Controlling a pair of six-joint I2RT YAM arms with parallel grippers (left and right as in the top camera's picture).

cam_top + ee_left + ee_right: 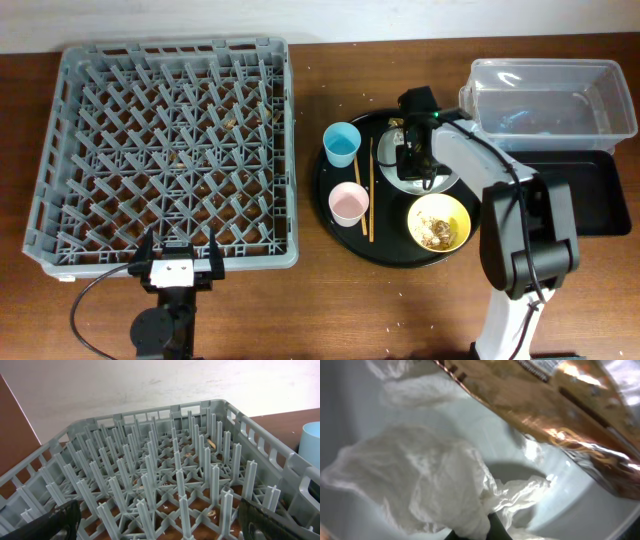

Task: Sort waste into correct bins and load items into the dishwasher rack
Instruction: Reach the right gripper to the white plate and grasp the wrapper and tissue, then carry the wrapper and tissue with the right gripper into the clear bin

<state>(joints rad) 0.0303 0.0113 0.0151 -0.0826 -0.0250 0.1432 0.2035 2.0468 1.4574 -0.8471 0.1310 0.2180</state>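
Right claw [416,170] is pinching the white napkin [430,485] on the plate [580,510], next to the wrapper [545,415]; left claw [183,248] is sitting spread wide, holding nothing

A crumpled white napkin [435,485] and a shiny brown-gold wrapper [545,410] lie on the white plate [570,510]. Beside it stand a light-blue cup [342,143] and a pink cup [348,203], both upright. Two chopsticks [371,190] lie parallel, near a scrap-strewn yellow bowl [439,222]. The grey rack [170,150] sits left; the clear tub [545,64] and black tray [600,200] sit right.
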